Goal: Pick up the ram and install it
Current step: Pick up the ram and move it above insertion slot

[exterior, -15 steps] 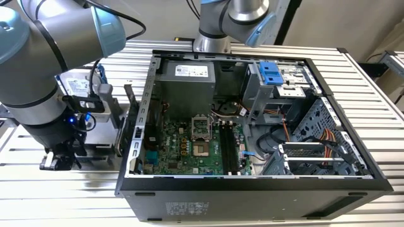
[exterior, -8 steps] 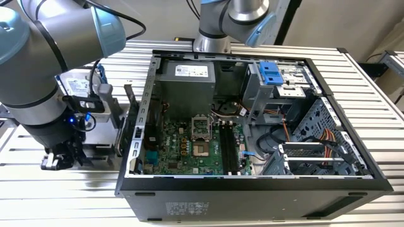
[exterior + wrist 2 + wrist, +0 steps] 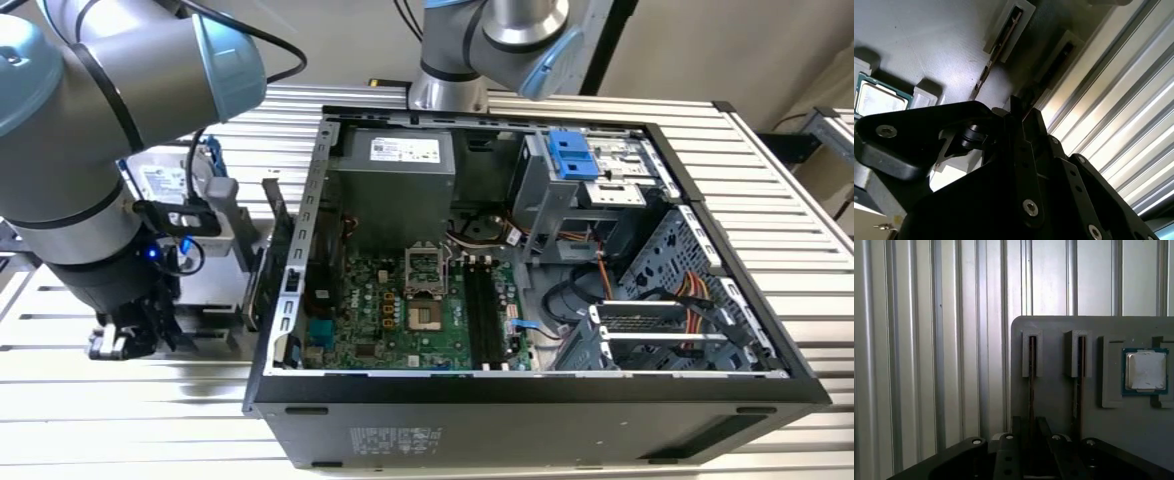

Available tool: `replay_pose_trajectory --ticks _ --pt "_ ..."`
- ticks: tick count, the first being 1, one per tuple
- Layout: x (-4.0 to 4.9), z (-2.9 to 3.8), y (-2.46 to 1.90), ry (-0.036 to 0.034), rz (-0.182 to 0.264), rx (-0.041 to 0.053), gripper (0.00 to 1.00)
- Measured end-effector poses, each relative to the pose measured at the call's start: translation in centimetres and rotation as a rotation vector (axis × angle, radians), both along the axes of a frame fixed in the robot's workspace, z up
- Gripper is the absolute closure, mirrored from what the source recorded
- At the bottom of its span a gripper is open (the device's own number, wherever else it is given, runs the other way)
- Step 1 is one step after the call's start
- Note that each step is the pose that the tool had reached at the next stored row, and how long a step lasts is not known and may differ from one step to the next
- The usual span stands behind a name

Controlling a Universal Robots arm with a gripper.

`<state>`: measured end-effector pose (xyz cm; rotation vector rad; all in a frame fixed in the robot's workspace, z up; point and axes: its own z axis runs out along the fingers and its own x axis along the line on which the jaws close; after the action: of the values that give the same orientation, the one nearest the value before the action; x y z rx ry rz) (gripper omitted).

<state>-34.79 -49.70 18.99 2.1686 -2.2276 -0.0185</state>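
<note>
Plainly, the picking-up step is in hand. In the first wrist view the black pincer [image 3: 1030, 424] sits astride the ram [image 3: 1031, 375], a slim dark memory stick seen edge-on. The stick stands in the outer of two slotted posts on a flat grey plastic holder plate [image 3: 1054, 390]. Whether the pincer has clamped on the stick or merely straddles it, I cannot tell.

A second dark stick [image 3: 1079, 375] stands in the neighbouring slot, just beside the first. Past that lies a small square silver processor chip [image 3: 1145, 371] in its own recess. The plate rests on the ribbed aluminium table [image 3: 929, 365].

In the exterior view the open black computer case [image 3: 534, 400] stands to the exterior view's right of the arm, with the long black memory sockets [image 3: 487, 310] on its green mainboard, well apart from the ram. So nothing is installed yet.

By my judgement, getting the stick free calls for a firm hold on its flat faces. It also calls for a pull straight along the slot, clear of the neighbouring stick.
</note>
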Motion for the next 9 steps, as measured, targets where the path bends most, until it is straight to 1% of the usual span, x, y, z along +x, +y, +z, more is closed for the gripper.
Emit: replay_pose_trajectory --ticks 1,2,9 --pt "0.00 0.00 0.00 0.0000 0.001 0.0000 0.00" --pt "0.00 0.00 0.00 0.0000 0.002 0.0000 1.00" --pt "0.00 0.00 0.00 0.0000 0.010 0.0000 1.00"
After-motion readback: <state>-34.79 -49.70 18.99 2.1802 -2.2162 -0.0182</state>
